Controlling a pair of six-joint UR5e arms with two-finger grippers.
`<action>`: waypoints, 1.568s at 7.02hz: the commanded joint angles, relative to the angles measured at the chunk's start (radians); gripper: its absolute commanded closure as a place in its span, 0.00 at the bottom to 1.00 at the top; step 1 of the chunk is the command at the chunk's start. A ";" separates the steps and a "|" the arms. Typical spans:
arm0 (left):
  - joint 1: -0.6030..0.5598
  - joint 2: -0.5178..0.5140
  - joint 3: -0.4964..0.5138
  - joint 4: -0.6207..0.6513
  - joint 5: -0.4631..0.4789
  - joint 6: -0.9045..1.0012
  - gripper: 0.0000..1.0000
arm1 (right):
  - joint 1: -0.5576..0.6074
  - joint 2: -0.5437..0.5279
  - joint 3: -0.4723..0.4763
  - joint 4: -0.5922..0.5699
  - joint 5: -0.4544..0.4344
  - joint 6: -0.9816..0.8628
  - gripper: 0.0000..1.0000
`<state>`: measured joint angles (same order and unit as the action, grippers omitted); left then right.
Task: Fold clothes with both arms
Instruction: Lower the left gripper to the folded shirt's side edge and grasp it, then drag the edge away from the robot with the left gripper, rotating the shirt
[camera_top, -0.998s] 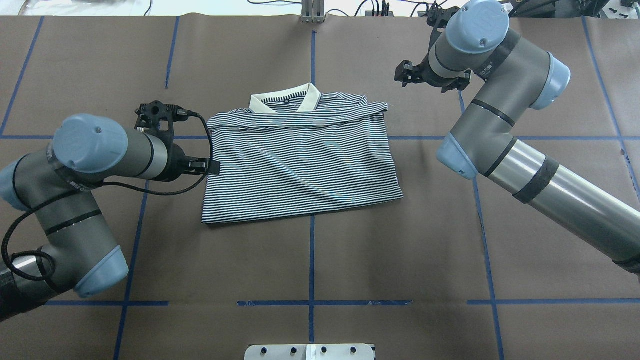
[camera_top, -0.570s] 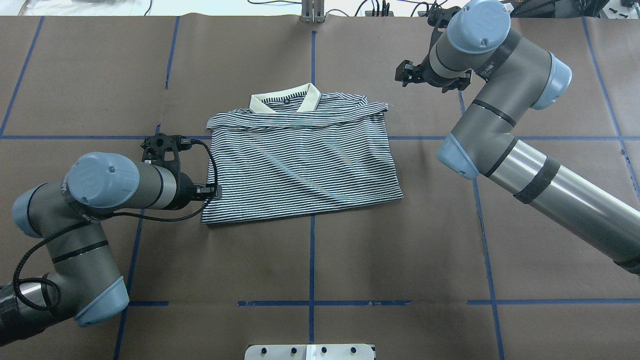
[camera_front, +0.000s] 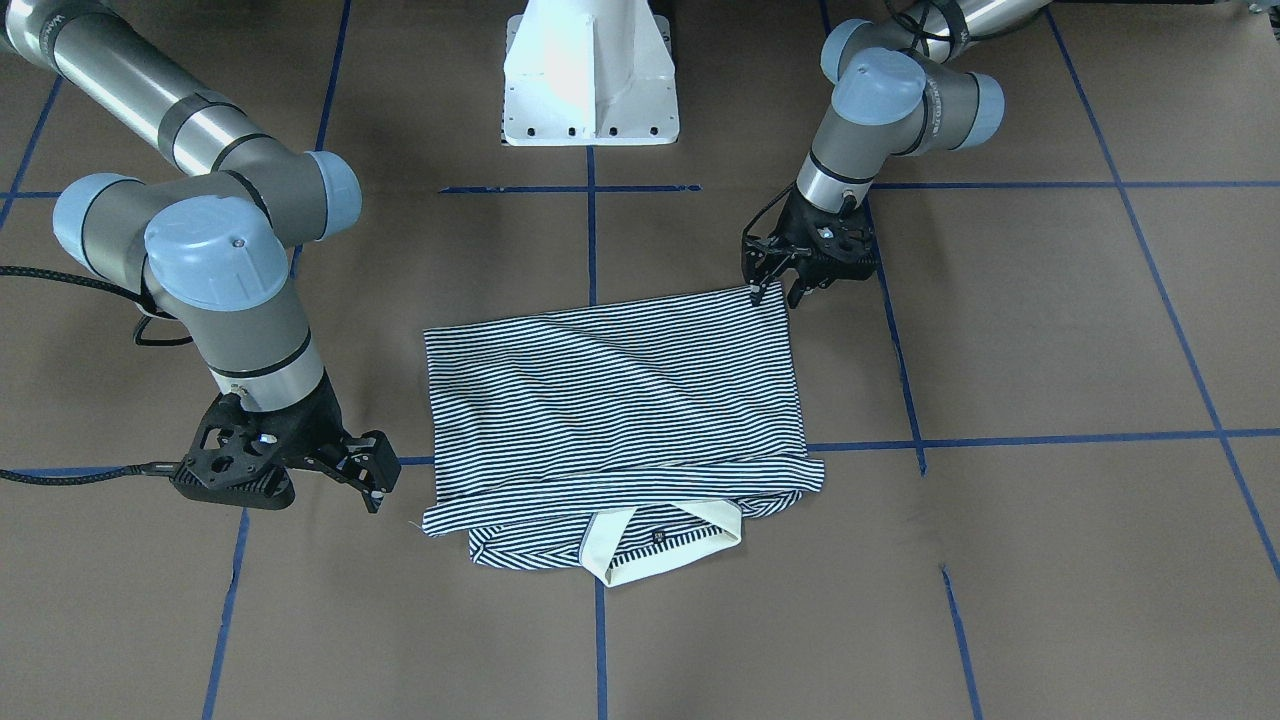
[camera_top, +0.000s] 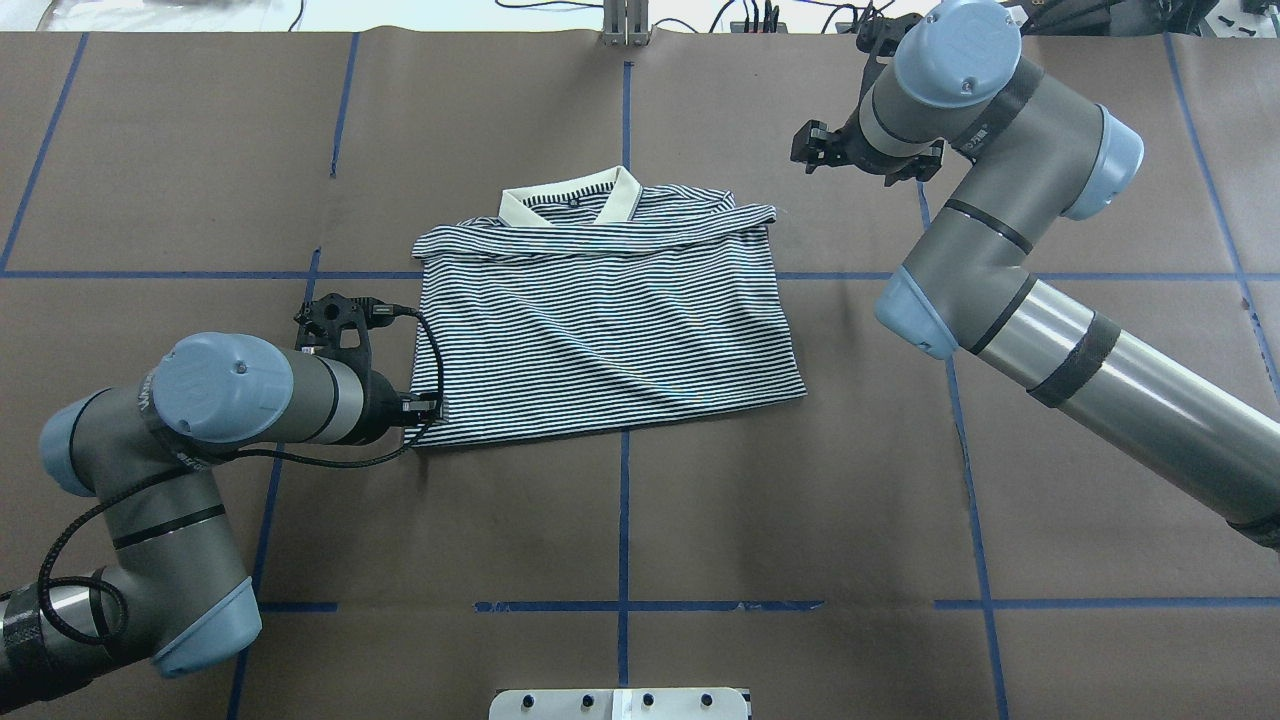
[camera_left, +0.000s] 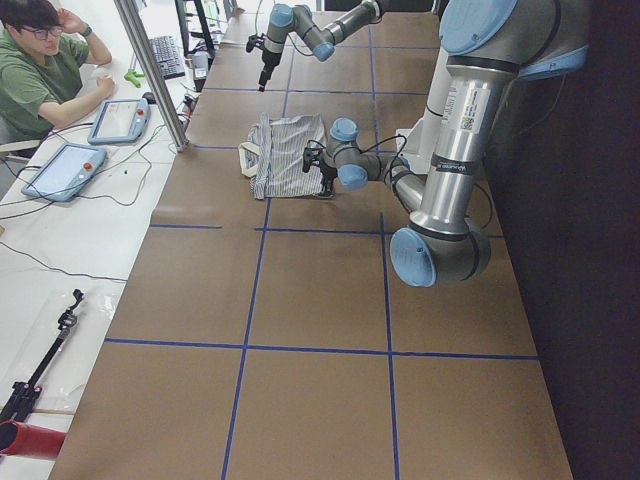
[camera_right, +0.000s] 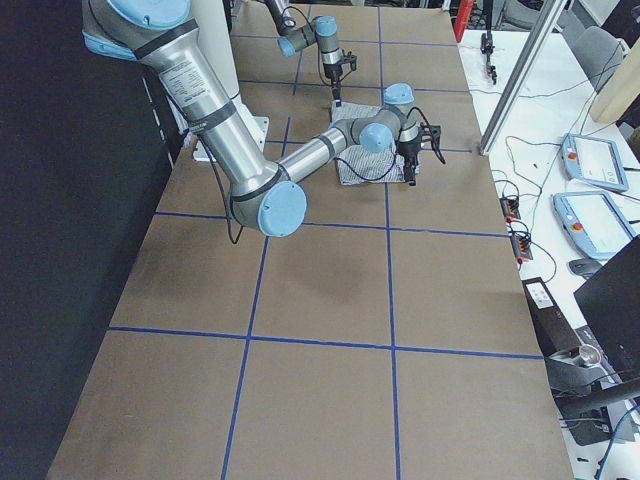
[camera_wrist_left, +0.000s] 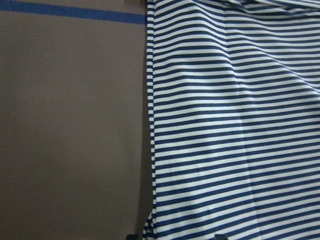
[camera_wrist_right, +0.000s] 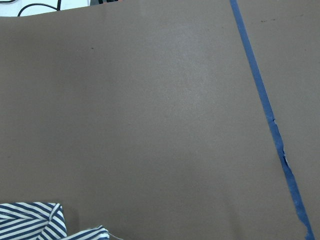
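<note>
The striped polo shirt (camera_top: 600, 320) lies folded flat in the middle of the brown table, with its cream collar (camera_top: 575, 200) at the far side and both sleeves folded in. My left gripper (camera_top: 428, 408) is closing at the shirt's near-left corner, and in the front-facing view (camera_front: 775, 290) its fingers straddle that corner. The left wrist view shows the shirt's edge (camera_wrist_left: 235, 125) between the fingertips. My right gripper (camera_top: 806, 147) is open and empty, above the table just beyond the shirt's far-right corner (camera_wrist_right: 30, 220).
Blue tape lines (camera_top: 624, 520) cross the table. The white pedestal base (camera_front: 590, 70) stands at the robot's side. A metal post (camera_left: 150, 70), control tablets (camera_left: 120, 120) and a seated operator (camera_left: 40, 70) are past the far edge.
My left gripper has moved along the shirt's left edge toward the robot, from mid-edge to the near-left corner. The right arm and the shirt have not moved.
</note>
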<state>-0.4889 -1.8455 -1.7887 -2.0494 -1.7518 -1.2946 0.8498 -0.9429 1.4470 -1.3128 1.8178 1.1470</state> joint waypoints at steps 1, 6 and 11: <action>0.019 0.000 0.000 0.002 0.000 -0.020 0.63 | 0.000 0.001 0.001 0.001 0.000 0.003 0.00; 0.009 0.045 -0.014 0.005 0.003 0.036 1.00 | -0.002 0.001 0.004 0.001 0.000 0.005 0.00; -0.333 -0.177 0.348 -0.008 0.049 0.409 1.00 | -0.002 -0.002 0.001 -0.002 0.000 0.005 0.00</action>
<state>-0.7584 -1.9014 -1.5895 -2.0517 -1.7386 -0.9194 0.8483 -0.9433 1.4487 -1.3144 1.8178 1.1518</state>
